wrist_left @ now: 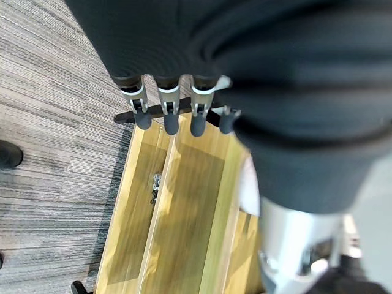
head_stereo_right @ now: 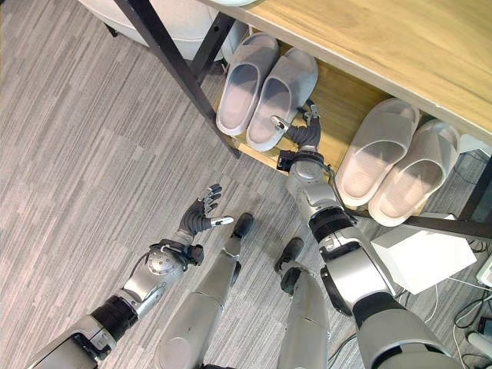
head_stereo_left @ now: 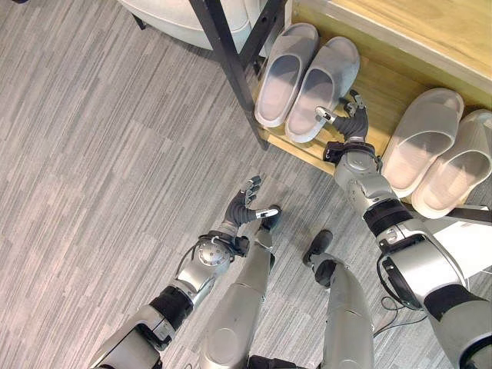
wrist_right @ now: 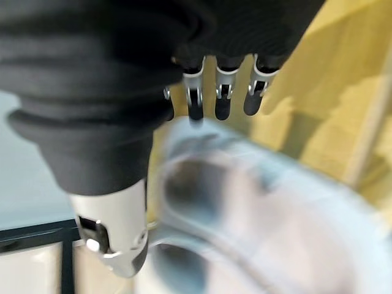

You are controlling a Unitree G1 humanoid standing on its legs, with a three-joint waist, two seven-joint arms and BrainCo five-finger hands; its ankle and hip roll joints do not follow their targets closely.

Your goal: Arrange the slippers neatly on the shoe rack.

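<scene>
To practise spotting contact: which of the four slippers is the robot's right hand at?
The second slipper from the left; the right hand is at its heel end, while the other three lie apart from it.

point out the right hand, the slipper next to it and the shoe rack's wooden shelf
right hand [head_stereo_left: 352, 117], left eye view, on its dark palm
slipper [head_stereo_left: 324, 86], left eye view, on its strap
wooden shelf [head_stereo_left: 382, 92], left eye view, bare wood between the two pairs
</scene>
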